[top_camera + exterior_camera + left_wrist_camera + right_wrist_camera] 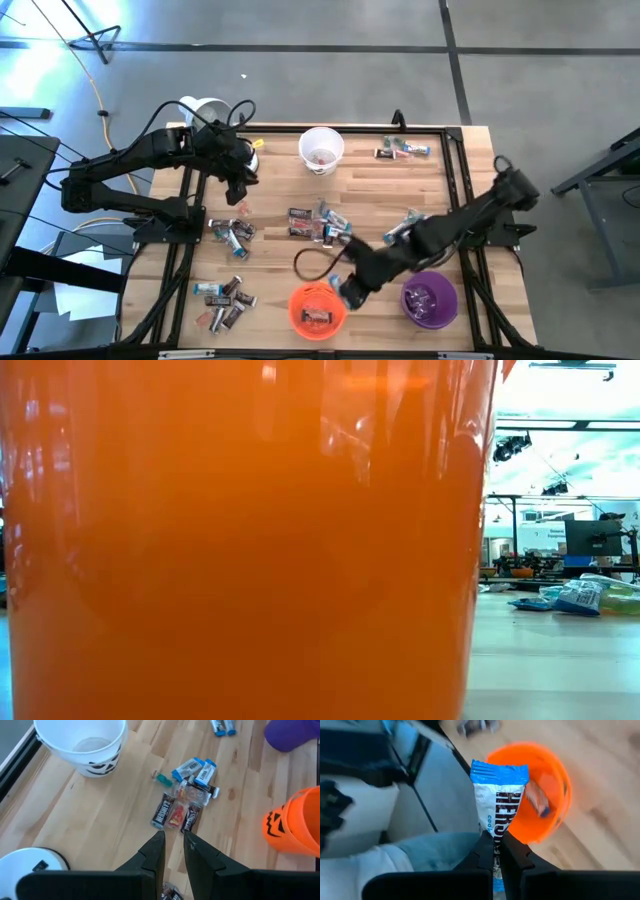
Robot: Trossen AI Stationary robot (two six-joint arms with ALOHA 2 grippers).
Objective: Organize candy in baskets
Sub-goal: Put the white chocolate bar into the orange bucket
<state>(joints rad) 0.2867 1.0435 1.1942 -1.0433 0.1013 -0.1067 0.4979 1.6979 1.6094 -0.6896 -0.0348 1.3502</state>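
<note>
The right claw is pinching a blue-silver candy bar by its lower end, the wrapper standing up out of the pressed fingers; in the high view this claw hangs at the front of the table, just beside the orange basket, whose open mouth lies just past the held bar in the right wrist view, with a piece of candy already inside it. The purple basket stands close on the other side of the right claw, near its arm, and also holds pieces. The left claw hovers over the far left part of the table with its fingers a narrow gap apart and nothing between them; ahead of it lies a small heap of candy in dark brown, red and blue-silver wrappers, and the white basket stands beyond and to one side of that heap. More loose candy lies on the table well to the left of the right claw, toward the left front corner, and a further cluster near the far edge
</note>
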